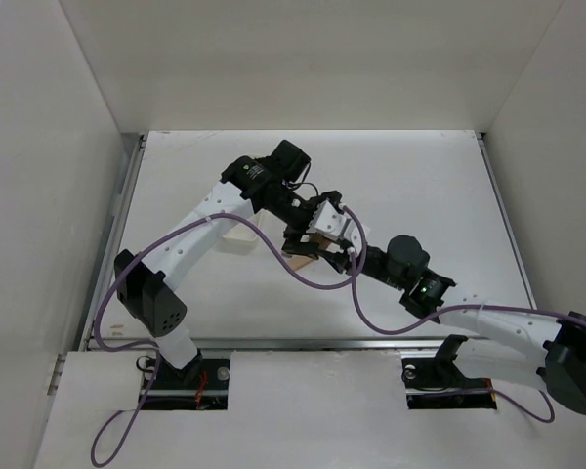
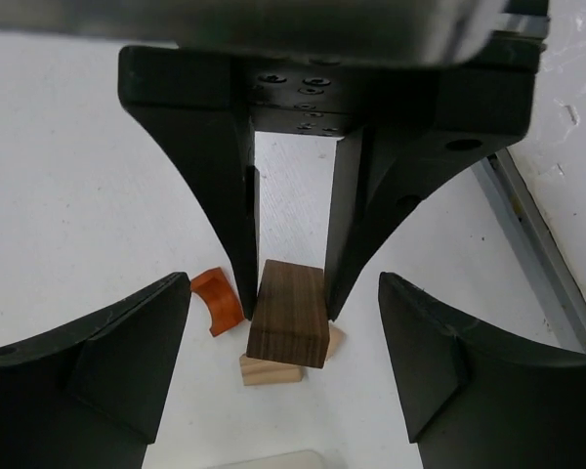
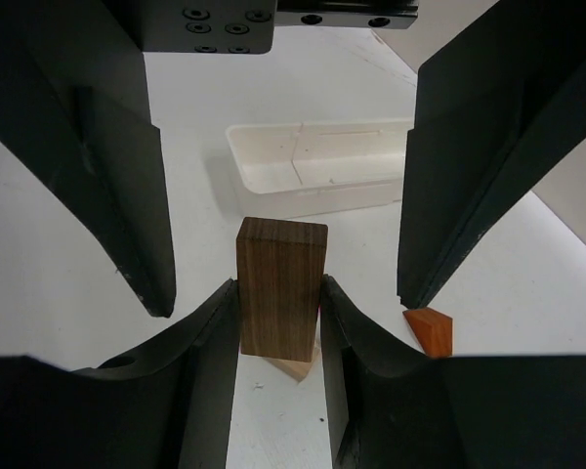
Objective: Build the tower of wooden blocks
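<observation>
Top: left gripper (image 1: 321, 234) and right gripper (image 1: 338, 256) sat tip-to-tip mid-table at the tower (image 1: 306, 254); left wrist: own jaws spread, dark block (image 2: 289, 313) over tan block (image 2: 270, 371), orange piece (image 2: 218, 301) beside; right wrist: jaws pinched dark block, tray (image 3: 317, 200) behind it; looked like the placing step, next needs a steady release.

Fine straight grain lines the matt dark brown wooden block (image 3: 280, 288). The pale wooden block (image 2: 270, 370) looks bare and unvarnished, the orange-red piece (image 2: 216, 300) smoothly painted, the white tray (image 3: 313, 200) smooth plastic, the right gripper (image 3: 279, 332) matt black.
</observation>
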Available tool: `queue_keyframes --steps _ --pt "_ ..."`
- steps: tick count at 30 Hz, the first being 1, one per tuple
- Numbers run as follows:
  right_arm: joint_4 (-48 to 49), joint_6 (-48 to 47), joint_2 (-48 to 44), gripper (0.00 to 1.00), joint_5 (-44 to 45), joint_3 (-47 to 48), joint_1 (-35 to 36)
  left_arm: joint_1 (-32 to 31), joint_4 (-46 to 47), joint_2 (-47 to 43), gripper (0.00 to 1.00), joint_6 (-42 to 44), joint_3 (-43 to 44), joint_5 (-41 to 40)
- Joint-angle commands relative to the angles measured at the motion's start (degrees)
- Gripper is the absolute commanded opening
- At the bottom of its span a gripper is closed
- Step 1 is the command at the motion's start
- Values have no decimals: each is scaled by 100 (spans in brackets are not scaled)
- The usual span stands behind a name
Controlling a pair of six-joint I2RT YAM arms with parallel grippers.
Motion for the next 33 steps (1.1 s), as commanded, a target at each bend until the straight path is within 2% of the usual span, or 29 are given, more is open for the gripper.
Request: queue_keyframes --steps 1,6,14,22,25,27,30,33 --pt "513 -157 -116 0 149 220 110 8 171 -67 75 -241 76 -81" --pt "513 -157 -169 0 202 158 110 8 172 -67 67 -294 76 -134" --pt "337 -157 -345 0 254 105 110 60 119 -340 66 128 -161 -319" --pt "144 -262 -345 0 254 105 110 60 234 -410 56 5 22 -319" --pt "91 -263 -345 0 254 105 110 60 233 -410 56 5 23 -319" --pt "91 -263 -345 0 254 105 110 60 233 -410 51 5 23 -319" --pt "91 -263 -345 0 254 105 110 60 233 -410 51 5 23 -319" --pt "91 -263 -345 0 254 105 110 60 233 -410 35 5 23 -319"
